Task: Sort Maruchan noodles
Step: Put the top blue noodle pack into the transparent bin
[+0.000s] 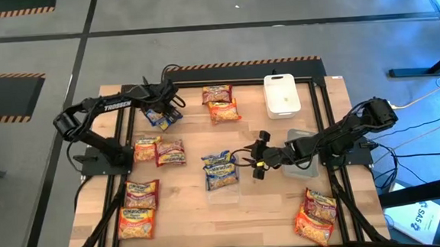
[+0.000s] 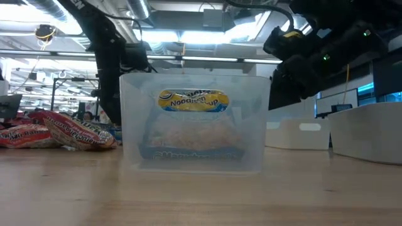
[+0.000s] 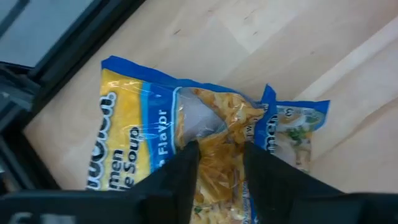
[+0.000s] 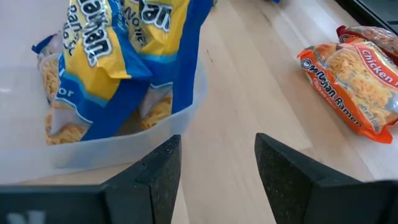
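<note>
- left gripper [image 3: 216, 163] is at the far-left part of the table, down on a blue-and-yellow maruchan packet [image 1: 161, 116]; wrist view shows the fingers [image 3: 180, 177] straddling a raised fold of wrapper w/ noodles showing thru it, jaws narrowed onto it. looks like a pinch forming, can't tell yet if it's firm.
- a 2nd blue packet [image 3: 292, 127] lies touching the first, partly under it.
- right gripper [image 4: 214, 165] hangs near table centre, just beside the clear container [image 4: 118, 146], fingers apart and empty.
- that container already holds blue-and-yellow packets [image 4: 118, 56], standing up inside per the low view, so blue prob goes there.
- orange-and-yellow packets: one [image 1: 137, 209] near-left, one [image 1: 225, 112] far centre, one [image 1: 312, 227] near-right, one [image 1: 145, 149] mid-left. dark red ones sit beside several of these.
- white open bin stands far right-centre.
- to do this step well, i'd say: squeeze fully on the fold before lifting, wrapper is slick and crinkly and could slide out.
- lift straight up so the neighbour packet doesn't drag along; check it drops off.
- carry high enough to clear the container rim, and keep clear of the right arm parked next to it.
</note>
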You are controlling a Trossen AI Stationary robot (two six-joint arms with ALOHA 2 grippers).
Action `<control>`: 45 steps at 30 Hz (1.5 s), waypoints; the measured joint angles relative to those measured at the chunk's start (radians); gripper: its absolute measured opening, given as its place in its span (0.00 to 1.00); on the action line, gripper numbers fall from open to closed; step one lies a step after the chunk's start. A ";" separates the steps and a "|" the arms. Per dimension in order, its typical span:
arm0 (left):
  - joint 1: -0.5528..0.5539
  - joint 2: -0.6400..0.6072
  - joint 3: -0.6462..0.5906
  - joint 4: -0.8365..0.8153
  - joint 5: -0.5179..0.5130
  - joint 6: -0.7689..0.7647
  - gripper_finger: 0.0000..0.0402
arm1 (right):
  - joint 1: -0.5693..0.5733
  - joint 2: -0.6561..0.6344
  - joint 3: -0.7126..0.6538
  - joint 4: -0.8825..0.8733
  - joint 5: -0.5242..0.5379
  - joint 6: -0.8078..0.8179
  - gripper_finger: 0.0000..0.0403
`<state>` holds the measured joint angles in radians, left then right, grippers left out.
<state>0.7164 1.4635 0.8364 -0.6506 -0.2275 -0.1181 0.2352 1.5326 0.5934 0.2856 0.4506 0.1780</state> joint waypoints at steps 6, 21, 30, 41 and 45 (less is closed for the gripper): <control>-0.020 0.001 -0.002 0.016 -0.016 0.024 0.11 | 0.000 0.000 0.000 0.004 0.000 0.000 0.48; -0.194 -0.020 0.012 0.000 0.056 -0.014 0.00 | 0.000 0.000 0.000 0.004 -0.045 0.010 0.48; -0.364 -0.023 0.106 0.010 0.076 -0.035 0.00 | 0.000 0.000 0.000 0.016 -0.044 0.005 0.48; -0.404 -0.024 0.175 -0.003 0.119 -0.005 0.14 | 0.001 0.000 0.000 0.029 -0.078 -0.003 0.48; -0.348 -0.025 0.233 -0.052 0.137 0.011 0.25 | 0.000 0.000 0.000 0.028 -0.079 -0.017 0.48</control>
<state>0.3682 1.4387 1.0697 -0.7030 -0.0907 -0.1075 0.2356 1.5326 0.5934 0.3134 0.3721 0.1608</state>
